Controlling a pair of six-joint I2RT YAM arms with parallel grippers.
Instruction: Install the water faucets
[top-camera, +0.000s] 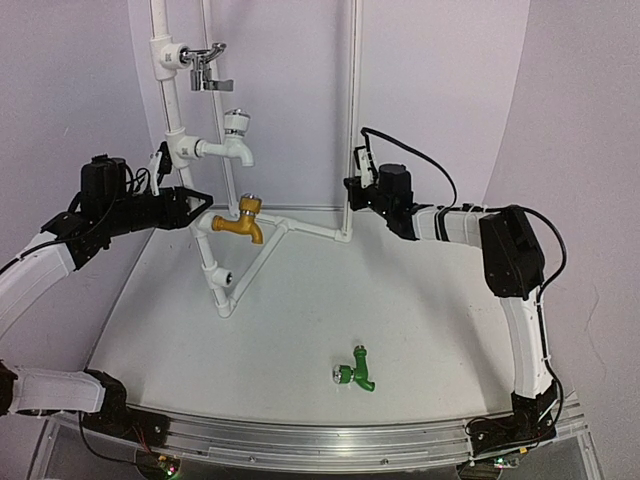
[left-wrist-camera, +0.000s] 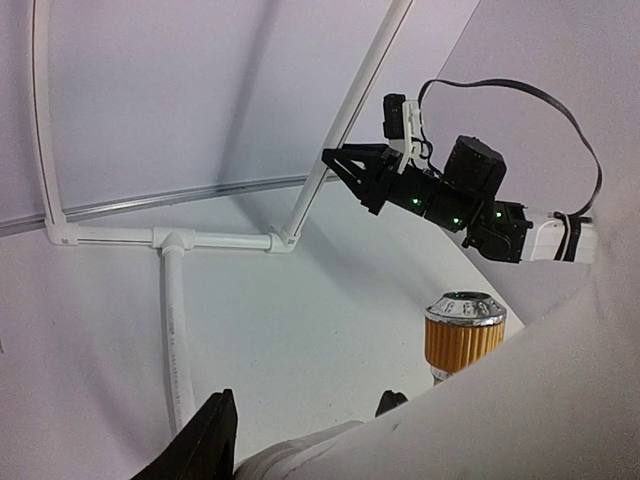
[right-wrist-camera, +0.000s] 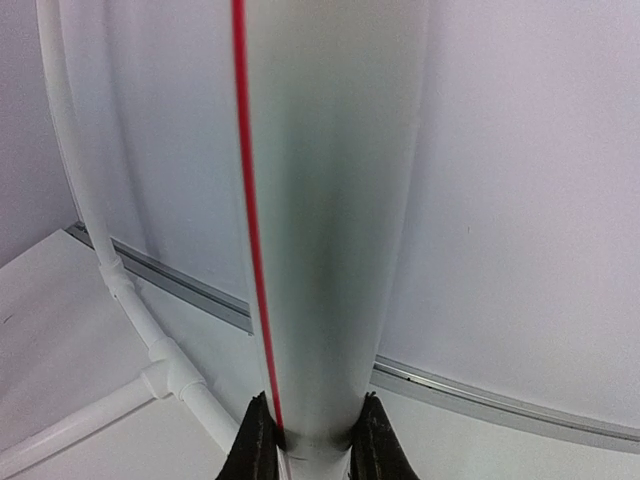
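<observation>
Your green faucet (top-camera: 355, 370) lies on its side on the desk (top-camera: 430, 300), toward the near edge and a little right of centre. Its silvery knob points left, and nothing is touching it. It sits well apart from both arms. Your right gripper (top-camera: 352, 190) is up at the back of the desk, closed on the upright pipe (right-wrist-camera: 330, 200). In the right wrist view its fingers (right-wrist-camera: 255, 445) press in on either side of that pipe, which has a thin red line running down it. Your left gripper (top-camera: 203, 207) is over on the left side of the pipe frame (top-camera: 245, 275), just beside the brass tap (top-camera: 243, 224), which is mounted there. In the left wrist view its fingers (left-wrist-camera: 212, 440) stand apart with a white piece of pipe between them. I cannot tell whether they clamp it or only straddle it. The brass tap's ribbed knob shows close by in that view. Higher on the same riser you have the white tap (top-camera: 236, 140), and above that the chrome tap (top-camera: 205, 65).
</observation>
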